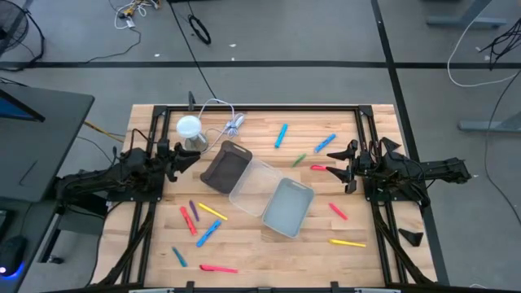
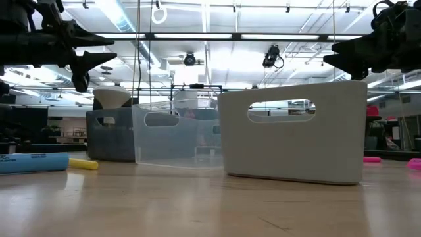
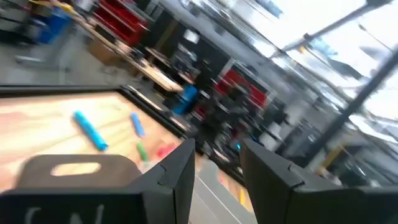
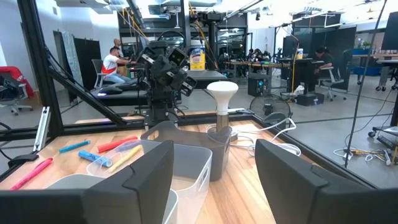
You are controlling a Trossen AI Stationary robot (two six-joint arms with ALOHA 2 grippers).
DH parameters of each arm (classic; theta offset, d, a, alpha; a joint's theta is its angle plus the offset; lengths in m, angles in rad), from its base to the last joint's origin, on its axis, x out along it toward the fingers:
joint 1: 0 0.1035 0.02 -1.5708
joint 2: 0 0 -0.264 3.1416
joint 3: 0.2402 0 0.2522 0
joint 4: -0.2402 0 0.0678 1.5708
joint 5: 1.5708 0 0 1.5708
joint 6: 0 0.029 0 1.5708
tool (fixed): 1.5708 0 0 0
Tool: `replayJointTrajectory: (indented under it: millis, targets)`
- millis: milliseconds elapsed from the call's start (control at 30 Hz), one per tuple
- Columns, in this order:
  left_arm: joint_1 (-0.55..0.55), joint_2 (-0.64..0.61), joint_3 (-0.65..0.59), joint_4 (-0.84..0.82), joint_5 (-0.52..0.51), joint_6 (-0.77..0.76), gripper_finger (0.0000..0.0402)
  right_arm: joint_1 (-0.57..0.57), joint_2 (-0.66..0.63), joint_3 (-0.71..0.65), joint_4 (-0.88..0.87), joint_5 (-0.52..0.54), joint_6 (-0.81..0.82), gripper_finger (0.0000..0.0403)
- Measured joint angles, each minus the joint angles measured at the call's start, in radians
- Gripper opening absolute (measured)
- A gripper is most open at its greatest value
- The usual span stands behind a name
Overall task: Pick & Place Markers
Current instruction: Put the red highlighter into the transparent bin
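At table centre, three bins in a diagonal row: dark bin (image 1: 224, 169) far-left, clear bin (image 1: 254, 185) in the middle, pale grey bin (image 1: 287, 208) near-right. Markers (image 1: 210, 211) lie scattered on the wood on both sides of the bins; none visibly inside one. Left gripper (image 1: 193, 157) hangs above the table just left of the dark bin, fingers parted, nothing between them. Right gripper (image 1: 347, 165) hangs right of the bins, beside a red marker (image 1: 318, 168), fingers spread, empty. White lamp (image 1: 190, 129) stands at the far-left.
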Motion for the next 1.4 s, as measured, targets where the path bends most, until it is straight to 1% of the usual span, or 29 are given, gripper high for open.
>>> replayJointTrajectory:
  millis: [67, 167, 233, 300, 400, 600, 667, 800, 900, 967, 1100, 1400]
  targets:
    - [0.000, 0.001, 0.013, -0.006, 0.077, 0.049, 0.0133, 0.000, 0.000, 0.000, 0.000, 0.000, 0.000, 0.0229]
    - [0.000, 0.000, 0.060, 0.000, 0.206, 0.174, 0.0133, 0.000, 0.000, 0.000, 0.000, 0.000, 0.000, 0.0229]
    - [0.000, 0.002, 0.105, -0.009, 0.257, 0.235, 0.0133, 0.000, 0.000, 0.000, 0.000, 0.000, 0.000, 0.0229]
    - [0.000, 0.010, 0.158, -0.043, 0.244, 0.246, 0.0133, 0.000, 0.000, 0.000, 0.000, 0.000, 0.000, 0.0229]
    - [0.000, 0.038, 0.244, -0.148, 0.199, 0.241, 0.0133, 0.000, 0.000, 0.000, 0.000, 0.000, 0.000, 0.0229]
    - [0.000, 0.125, 0.437, -0.357, 0.188, 0.239, 0.0133, 0.000, 0.000, 0.000, 0.000, 0.000, 0.000, 0.0229]
    - [0.000, 0.164, 0.504, -0.421, 0.159, 0.213, 0.0133, 0.000, 0.000, 0.000, 0.000, 0.000, 0.000, 0.0229]
    - [0.000, 0.252, 0.632, -0.536, 0.067, 0.131, 0.0133, 0.000, 0.000, 0.000, 0.000, 0.000, 0.000, 0.0229]
    - [0.000, 0.321, 0.721, -0.595, 0.028, 0.075, 0.0133, 0.000, 0.000, 0.000, 0.000, 0.000, 0.000, 0.0229]
    - [0.000, 0.368, 0.777, -0.621, 0.022, 0.052, 0.0133, 0.000, 0.000, 0.000, 0.000, 0.000, 0.000, 0.0229]
    - [0.000, 0.461, 0.888, -0.683, 0.029, 0.063, 0.0133, 0.000, 0.000, 0.000, 0.000, 0.000, 0.000, 0.0229]
    - [0.000, 0.658, 1.135, -0.926, 0.029, 0.169, 0.0133, 0.000, 0.000, 0.000, 0.000, 0.000, 0.000, 0.0229]
